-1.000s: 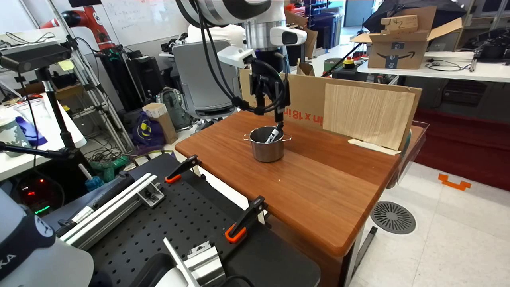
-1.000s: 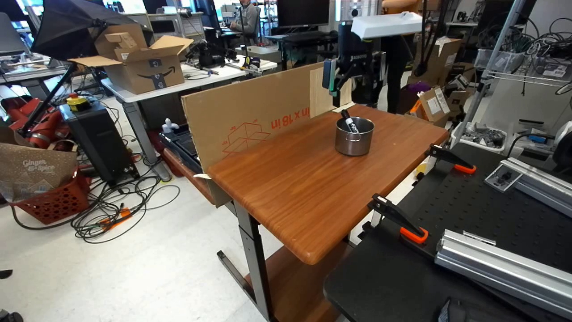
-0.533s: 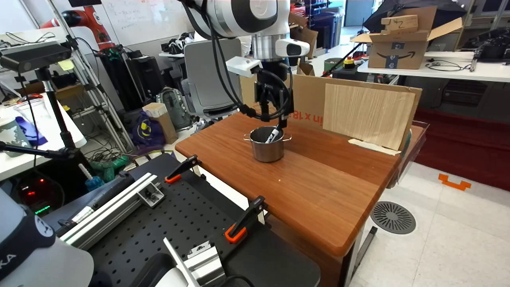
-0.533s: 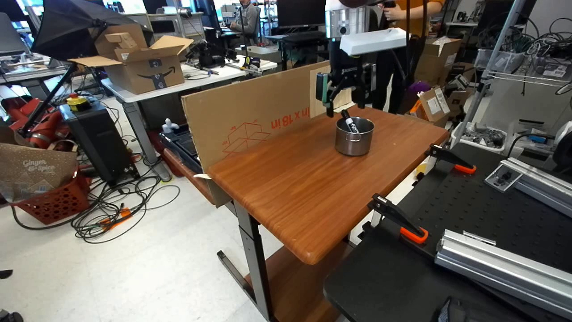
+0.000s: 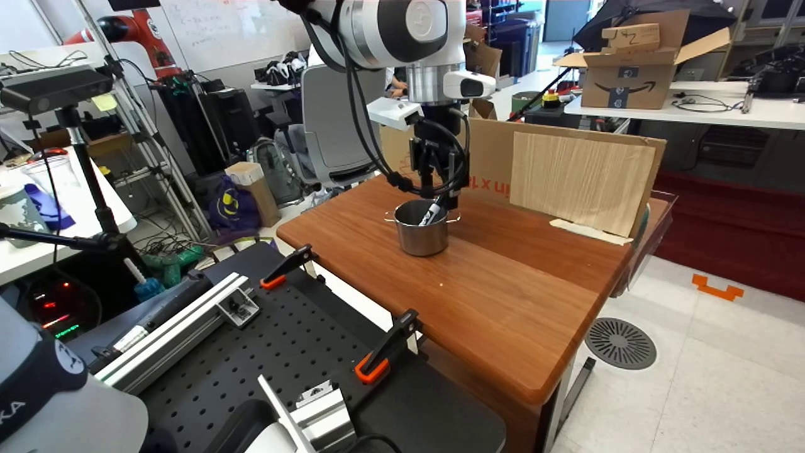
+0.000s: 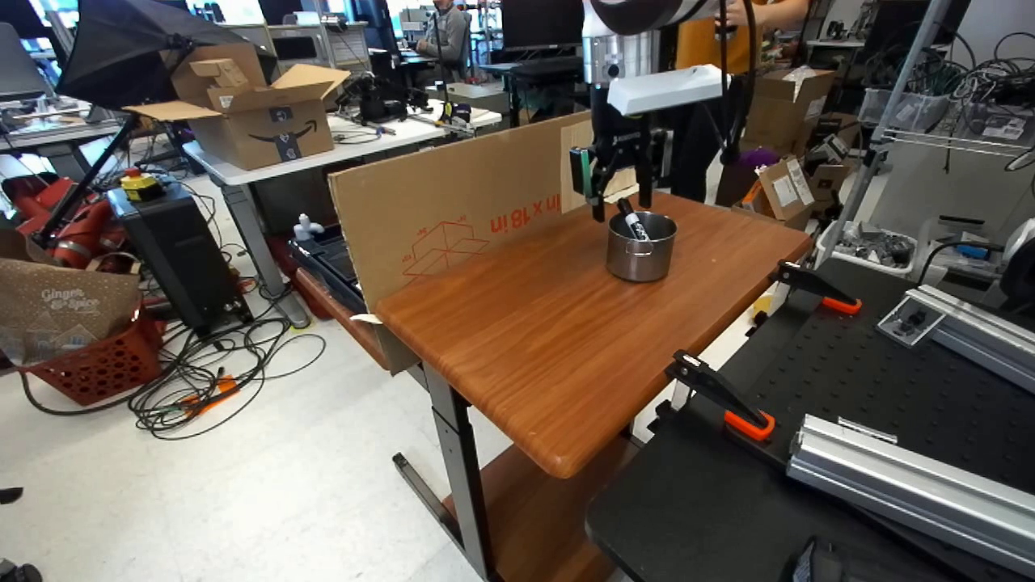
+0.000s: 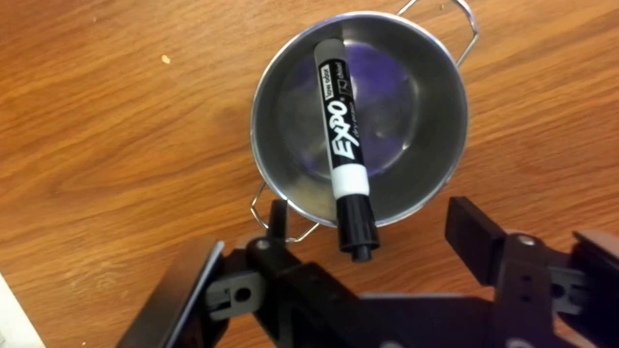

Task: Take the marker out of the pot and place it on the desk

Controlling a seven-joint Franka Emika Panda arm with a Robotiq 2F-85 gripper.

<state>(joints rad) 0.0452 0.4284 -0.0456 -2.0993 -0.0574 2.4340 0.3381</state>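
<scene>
The marker point(image 7: 344, 130) is black with a white band and a grey end. It leans in the round grey metal pot point(image 7: 437, 116), its black cap sticking out over the rim. The marker shows in both exterior views point(image 5: 430, 212) point(image 6: 634, 222), as does the pot point(image 5: 422, 240) point(image 6: 639, 260). The pot stands on the reddish-brown desk point(image 6: 517, 339). My gripper point(image 7: 370, 222) is open and empty. In the wrist view its fingers appear on either side of the cap, apart from it. In an exterior view the gripper point(image 6: 621, 208) is just above the cap.
A cardboard sheet point(image 6: 477, 202) stands upright along the desk's far edge, close behind the gripper. Black clamps with orange pads point(image 5: 390, 346) grip the near edge, by the black perforated table point(image 5: 302, 340). Wire side handles point(image 7: 471, 29) stick out from the pot.
My gripper has come down towards the marker's cap and shifted sideways a little, to the right in one exterior view. The marker and the pot have not moved.
</scene>
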